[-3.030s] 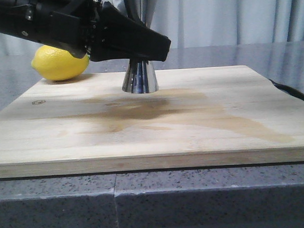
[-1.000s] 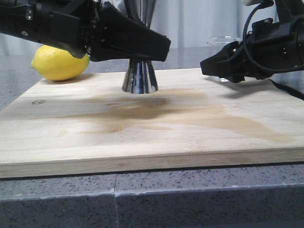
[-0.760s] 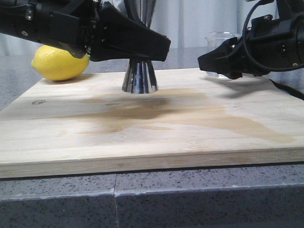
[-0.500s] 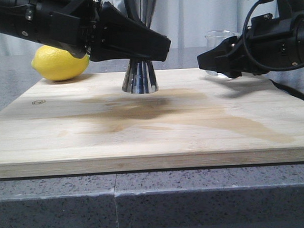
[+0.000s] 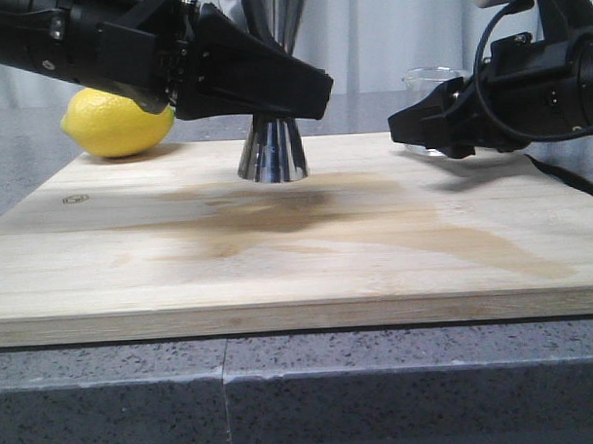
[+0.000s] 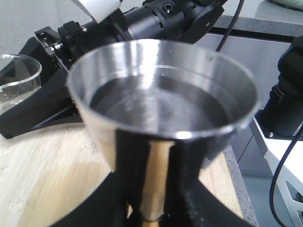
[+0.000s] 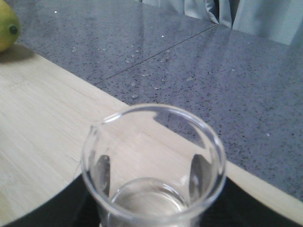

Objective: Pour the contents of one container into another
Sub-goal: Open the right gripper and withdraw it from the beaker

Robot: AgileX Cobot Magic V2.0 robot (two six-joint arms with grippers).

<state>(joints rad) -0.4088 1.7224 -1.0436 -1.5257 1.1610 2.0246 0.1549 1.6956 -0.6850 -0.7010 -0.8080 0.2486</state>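
Observation:
The steel jigger point(image 5: 273, 150) is held upright above the wooden board point(image 5: 279, 281) at mid-back. My left gripper point(image 5: 312, 97) is shut on the jigger's waist. In the left wrist view the jigger point(image 6: 163, 101) shows clear liquid in its upper cup, with a black finger on each side of the gold band and my left gripper point(image 6: 158, 208) around it. The clear glass beaker point(image 5: 431, 79) sits upright at the board's back right, held in my right gripper point(image 5: 410, 130). In the right wrist view the beaker point(image 7: 154, 156) fills my right gripper point(image 7: 154, 210). I cannot tell whether the beaker rests on the board.
A yellow lemon point(image 5: 118, 121) lies at the board's back left corner, behind my left arm. A brown stain point(image 5: 306, 217) spreads across the board's middle. Grey speckled counter point(image 5: 380, 394) surrounds the board. A black cable point(image 5: 568, 178) runs past its right edge.
My right arm came in from the right with the beaker in its gripper. Over the last second it nudged slightly left and up, then settled back. The left arm and jigger have not moved.

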